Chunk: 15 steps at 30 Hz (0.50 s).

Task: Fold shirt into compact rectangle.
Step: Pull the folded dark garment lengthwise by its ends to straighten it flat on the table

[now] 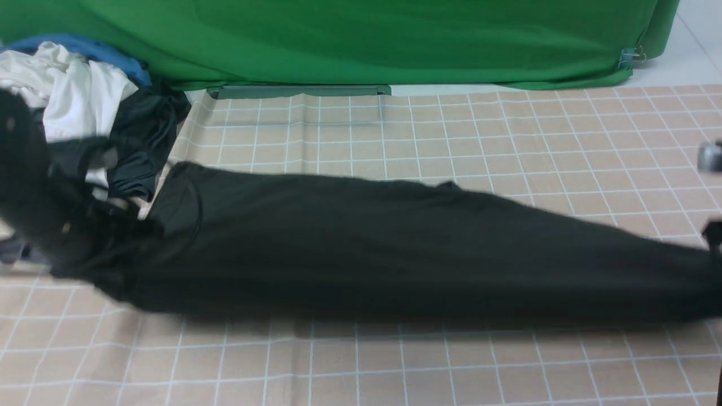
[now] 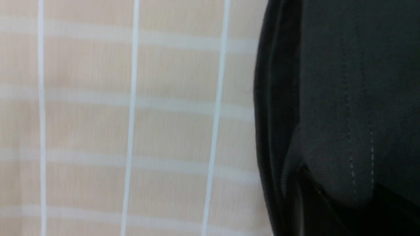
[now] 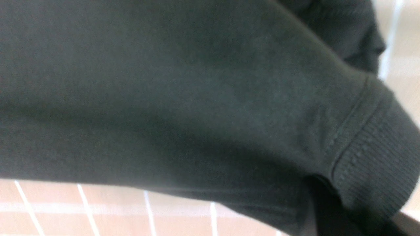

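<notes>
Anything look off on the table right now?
The shirt isn't lying flat. It is drawn into a long bunched band across the checked cloth, tapering to a point at the right edge. A heap of other clothes sits at the far left corner, close to the shirt's end.

Left arm [image 1: 25, 186] is showing as a bulky matte-black mass, heavily blurred, no markings readable, while right arm [image 1: 711, 157] is showing only a small grey metallic piece at the frame edge and, below it, the black block of what is probably the right gripper [image 1: 714, 235].
</notes>
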Available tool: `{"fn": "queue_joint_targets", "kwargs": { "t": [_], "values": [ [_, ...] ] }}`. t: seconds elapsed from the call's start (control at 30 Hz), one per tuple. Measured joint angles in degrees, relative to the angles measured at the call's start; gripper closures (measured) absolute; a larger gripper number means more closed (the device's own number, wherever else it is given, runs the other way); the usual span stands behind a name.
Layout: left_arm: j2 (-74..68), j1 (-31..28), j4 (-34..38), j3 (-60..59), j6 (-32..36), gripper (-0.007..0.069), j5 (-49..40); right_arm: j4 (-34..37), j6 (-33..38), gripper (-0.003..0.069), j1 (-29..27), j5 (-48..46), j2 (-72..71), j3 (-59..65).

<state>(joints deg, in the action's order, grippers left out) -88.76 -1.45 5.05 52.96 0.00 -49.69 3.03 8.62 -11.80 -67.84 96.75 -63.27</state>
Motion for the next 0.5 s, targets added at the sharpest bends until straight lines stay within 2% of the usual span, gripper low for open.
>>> {"fn": "queue_joint_targets", "kwargs": {
  "t": [0.23,0.3,0.4,0.43,0.5],
  "values": [
    [10.3,-0.2,0.5,-11.5,-0.9,0.0531,-1.3,-1.2,-1.7,0.0584,0.0,4.1,-8.0,16.5],
    [12.0,-0.2,0.5,-12.2,-0.9,0.0531,-1.4,-1.3,-2.5,0.0557,0.0,5.1,-8.9,18.7],
    [13.7,-0.2,0.6,-12.3,-0.9,0.0517,-1.3,-1.9,-3.0,0.0459,0.0,5.6,-9.1,19.5],
    [14.2,-0.2,0.6,-12.3,-0.9,0.0492,-1.3,-2.2,-3.1,0.0398,0.0,5.4,-9.1,19.5],
    [14.9,-0.2,0.4,-12.3,-0.9,0.0433,-1.5,-2.4,-3.4,0.0340,0.0,4.5,-9.4,19.1]
  ]
}}
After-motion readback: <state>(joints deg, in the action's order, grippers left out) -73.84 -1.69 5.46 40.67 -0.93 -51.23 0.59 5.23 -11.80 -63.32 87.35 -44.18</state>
